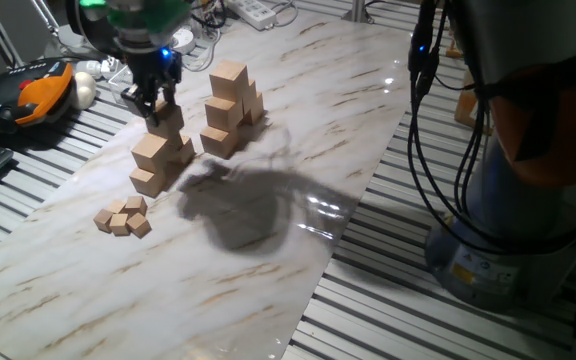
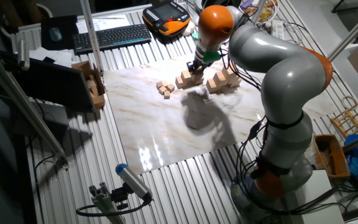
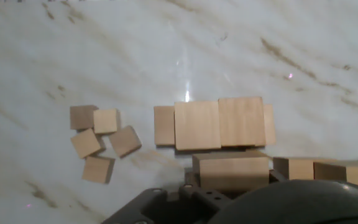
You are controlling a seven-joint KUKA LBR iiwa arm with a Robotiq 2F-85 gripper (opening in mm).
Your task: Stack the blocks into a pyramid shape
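My gripper (image 1: 156,103) is clamped on one block (image 3: 231,172), held between the fingers directly over the small stack (image 1: 160,155) of blocks. In the hand view that stack shows two cubes on a wider bottom row. I note a taller pile (image 1: 231,108) just right, and five small cubes (image 3: 100,142) clustered on the marble tabletop (image 1: 268,260).

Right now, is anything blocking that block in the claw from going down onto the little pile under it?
Nothing visible does. The gripper holds a block just above the small stack of blocks. The taller stack stands off to one side and the small cubes lie apart on the other.
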